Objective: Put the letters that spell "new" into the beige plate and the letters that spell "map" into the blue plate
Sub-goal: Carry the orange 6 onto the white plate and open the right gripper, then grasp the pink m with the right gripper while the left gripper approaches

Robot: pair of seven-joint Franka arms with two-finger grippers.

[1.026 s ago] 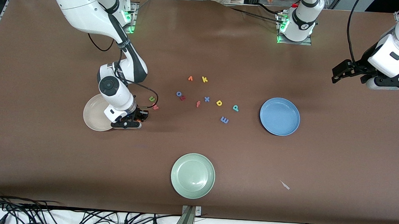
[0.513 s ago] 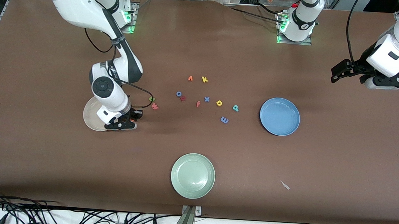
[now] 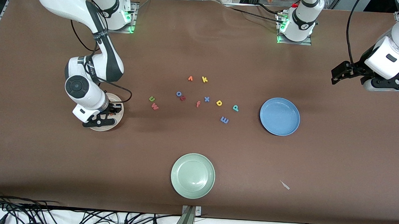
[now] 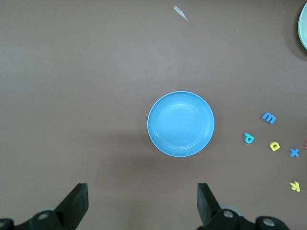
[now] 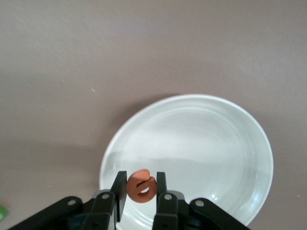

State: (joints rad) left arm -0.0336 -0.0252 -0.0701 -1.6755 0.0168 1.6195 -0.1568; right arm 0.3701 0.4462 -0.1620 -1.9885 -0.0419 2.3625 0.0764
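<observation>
My right gripper (image 5: 141, 188) is shut on the orange e (image 5: 141, 186) and holds it over the beige plate (image 5: 206, 143), near the plate's rim. In the front view that gripper (image 3: 110, 112) hangs over the beige plate (image 3: 118, 119). The green n (image 3: 152, 98) and red w (image 3: 155, 106) lie on the table beside the plate. The blue m (image 3: 224, 119), yellow a (image 3: 219, 103) and teal p (image 3: 235, 108) lie beside the empty blue plate (image 3: 279, 116). My left gripper (image 3: 337, 75) waits open and empty, high above the table at the left arm's end.
A pale green plate (image 3: 193, 175) sits near the front edge. Spare letters lie mid-table: an orange one (image 3: 190, 78), yellow k (image 3: 204, 79), blue o (image 3: 179, 93), red r (image 3: 183, 98), orange f (image 3: 197, 104), blue x (image 3: 206, 99). A white scrap (image 3: 285, 185) lies toward the front.
My right arm has carried the orange e from beside the n and w to a spot over the beige plate. The left arm has barely shifted.
</observation>
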